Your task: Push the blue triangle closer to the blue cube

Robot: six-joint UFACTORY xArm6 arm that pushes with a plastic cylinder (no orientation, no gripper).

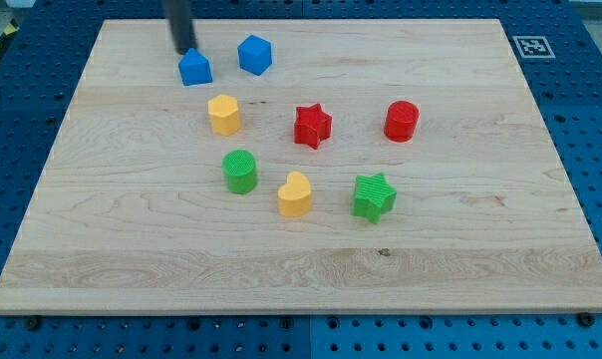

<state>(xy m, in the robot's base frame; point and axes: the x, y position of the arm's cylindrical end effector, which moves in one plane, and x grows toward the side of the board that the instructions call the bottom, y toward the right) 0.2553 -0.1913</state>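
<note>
My tip [185,51] sits near the worktop's [301,269] top-left corner, just at the upper-left side of the blue triangle [194,68]; whether it touches the block I cannot tell. I carry no hand, only this dark rod, so there is nothing to open or close.

The blue triangle lies close to the top edge, left of centre. The blue cube [254,54] stands to its right, a little nearer the top edge, with a gap of bare wood between the two.

Below the triangle, toward the bottom edge, comes a yellow block [224,115] with a faceted shape, then a green cylinder [240,171]. A yellow heart-like block [295,194] lies to the right of the green cylinder and slightly lower. A red star [312,126] sits about mid-worktop, with a red cylinder [402,120] to its right toward the right edge. A green star [374,195] lies below and between those two red pieces.
</note>
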